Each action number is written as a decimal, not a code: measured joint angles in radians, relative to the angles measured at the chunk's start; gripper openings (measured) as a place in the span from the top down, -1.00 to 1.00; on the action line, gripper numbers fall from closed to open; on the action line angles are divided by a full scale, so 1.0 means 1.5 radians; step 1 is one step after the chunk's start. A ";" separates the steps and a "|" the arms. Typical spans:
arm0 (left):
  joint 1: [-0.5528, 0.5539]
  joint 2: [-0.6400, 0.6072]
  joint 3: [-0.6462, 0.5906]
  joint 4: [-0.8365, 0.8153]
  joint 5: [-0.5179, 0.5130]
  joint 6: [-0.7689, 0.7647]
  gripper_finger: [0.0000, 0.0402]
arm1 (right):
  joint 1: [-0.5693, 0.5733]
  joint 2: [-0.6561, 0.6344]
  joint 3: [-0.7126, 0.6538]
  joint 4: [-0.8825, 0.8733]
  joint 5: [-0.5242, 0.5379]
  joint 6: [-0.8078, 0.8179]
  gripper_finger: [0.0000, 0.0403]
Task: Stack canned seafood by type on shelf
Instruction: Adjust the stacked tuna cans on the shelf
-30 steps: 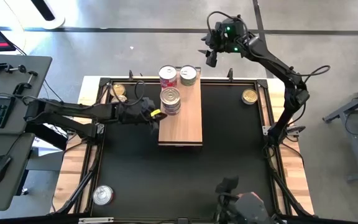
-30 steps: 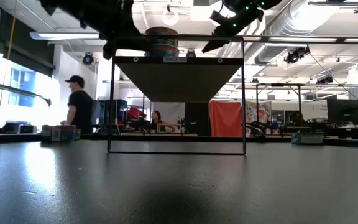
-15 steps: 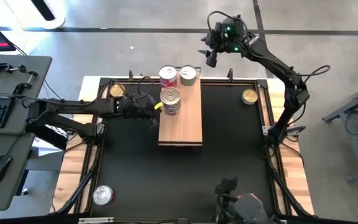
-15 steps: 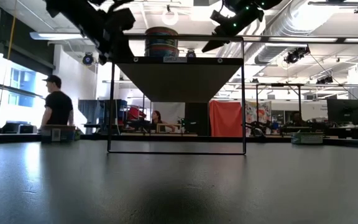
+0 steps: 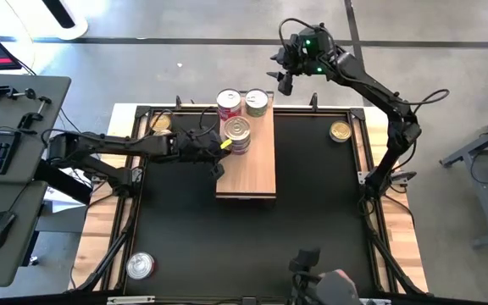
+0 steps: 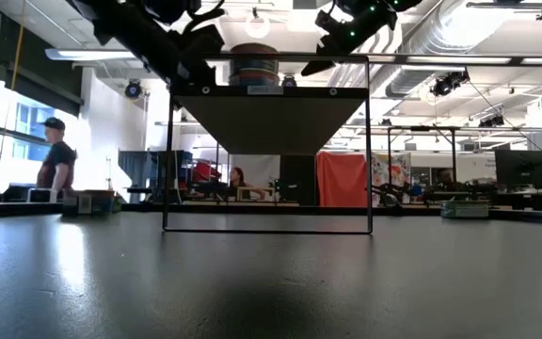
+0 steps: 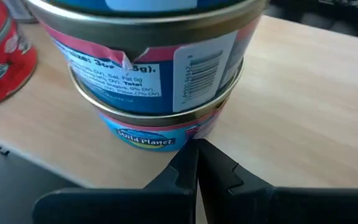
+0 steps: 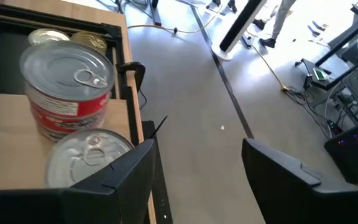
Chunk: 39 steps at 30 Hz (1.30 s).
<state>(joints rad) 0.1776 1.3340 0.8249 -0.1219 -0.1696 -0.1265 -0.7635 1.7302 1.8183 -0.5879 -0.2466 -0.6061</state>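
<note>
Your left pincer (image 5: 219, 146) sits at the left edge of the shelf (image 5: 257, 174), low against the two-can blue-label stack (image 5: 236, 134). In the left wrist view its fingers (image 7: 188, 168) are pressed together tip to tip, nothing between them, the tips just in front of the lower can's "Wild Planet" label (image 7: 143, 138). So: closed and empty, right beside the stack. Can't tell whether the tips actually touch the can.

Your right pincer (image 5: 280, 70) is up high, past the far edge of the surface (image 5: 312, 220), beyond the shelf's far end. Its fingers (image 8: 129, 171) stand wide apart with only floor showing between them; it holds nothing.

Where the cans are:
- Shelf, far end: the red-label stack (image 5: 229, 104) on the left, the silver-lid can (image 5: 257, 102) next to it on the right.
- Shelf, just nearer than those: the blue-label stack. The top can sits slightly off-centre on the lower one.
- Surface, far left corner by the frame: two loose cans (image 5: 160, 124).
- Surface, far right: the gold-lid can (image 5: 340, 130).
- Surface, near left corner: the red-sided can (image 5: 140, 266).

The near half of the shelf is bare wood.

A person (image 6: 56, 160) shows in the room behind, in the low view.
</note>
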 joint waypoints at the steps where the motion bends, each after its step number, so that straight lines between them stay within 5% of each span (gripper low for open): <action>1: 0.000 0.006 0.000 0.010 -0.001 0.000 1.00 | 0.003 -0.001 0.000 -0.001 0.000 0.000 -0.15; 18: 0.023 0.063 0.000 0.143 -0.039 0.075 1.00 | 0.069 -0.030 0.000 -0.001 0.007 0.038 -0.15; 39: 0.074 0.089 -0.001 0.215 0.022 0.108 1.00 | 0.111 -0.064 0.000 0.086 0.090 0.063 -0.15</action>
<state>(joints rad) 0.2890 1.4676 0.8238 0.1999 -0.1360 0.0362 -0.5972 1.6343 1.8188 -0.4589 -0.1123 -0.5110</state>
